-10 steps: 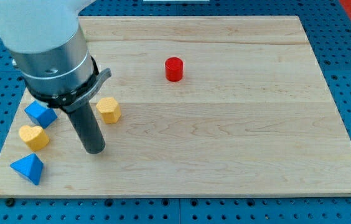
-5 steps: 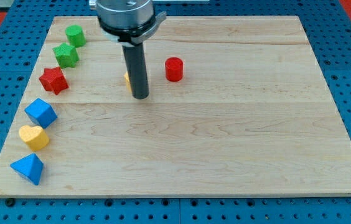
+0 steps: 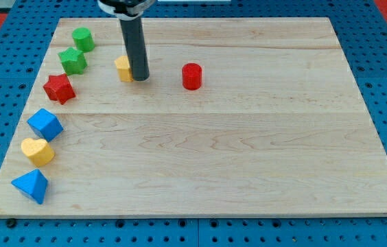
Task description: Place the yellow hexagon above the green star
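The yellow hexagon [image 3: 123,68] lies on the wooden board, right of the green star [image 3: 73,60] and partly hidden by my rod. My tip [image 3: 141,77] touches the hexagon's right side. The green star sits near the board's left edge, with a green cylinder [image 3: 82,38] just above it at the view's top left.
A red star [image 3: 59,88] lies below the green star. A blue block [image 3: 44,124], a yellow heart [image 3: 38,151] and a blue pyramid [image 3: 31,185] line the left edge. A red cylinder [image 3: 192,75] stands right of my tip.
My tip has swept from the lower left up toward the view's top, pushing the yellow hexagon up and slightly left. The arm's body has moved toward the view's top, uncovering the green blocks and red star.
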Controlling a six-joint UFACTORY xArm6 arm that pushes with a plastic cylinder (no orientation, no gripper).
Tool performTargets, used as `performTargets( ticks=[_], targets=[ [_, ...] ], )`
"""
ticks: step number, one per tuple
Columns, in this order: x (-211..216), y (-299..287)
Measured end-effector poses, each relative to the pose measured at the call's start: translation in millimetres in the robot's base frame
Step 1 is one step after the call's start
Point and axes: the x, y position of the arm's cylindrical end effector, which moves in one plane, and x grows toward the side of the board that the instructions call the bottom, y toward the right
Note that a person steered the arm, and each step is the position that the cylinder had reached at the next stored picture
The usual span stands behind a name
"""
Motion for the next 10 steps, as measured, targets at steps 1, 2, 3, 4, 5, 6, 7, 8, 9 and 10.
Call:
performTargets(
  ticks=[1, 2, 3, 4, 5, 6, 7, 8, 9, 10],
  targets=[
    [-10.9, -23.3],
    [-17.4, -34.6],
    [-1.9, -42.6],
    [-11.5, -48.1],
    [-42.5, -42.7],
    [-69.2, -42.7],
    [-75.1, -41.1],
    [-52.9, -42.9],
    [-55.2, -51.4],
    [-72.6, -54.7]
  ],
)
